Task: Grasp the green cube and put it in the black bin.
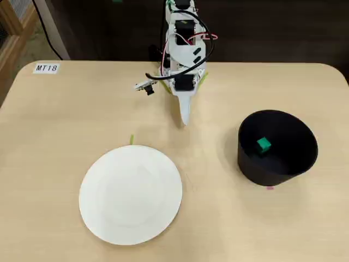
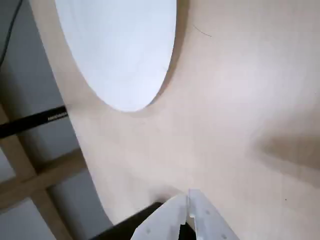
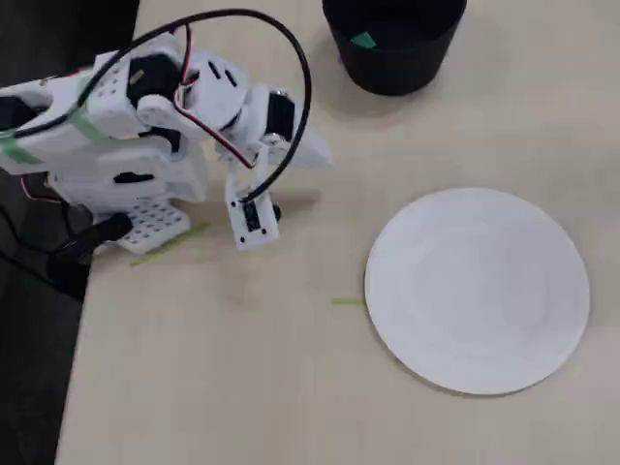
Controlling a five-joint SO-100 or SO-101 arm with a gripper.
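The green cube lies inside the black bin at the right of a fixed view; in the other fixed view the cube shows just inside the bin at the top edge. My gripper is folded back near the arm's base, well left of the bin, shut with nothing in it. In the wrist view the two white fingers meet at the gripper's tip above bare table. The gripper points down toward the table.
A large white plate lies on the near left of the table, also seen as the plate and the plate. A thin green tape strip sits by its rim. A label marks the far left corner.
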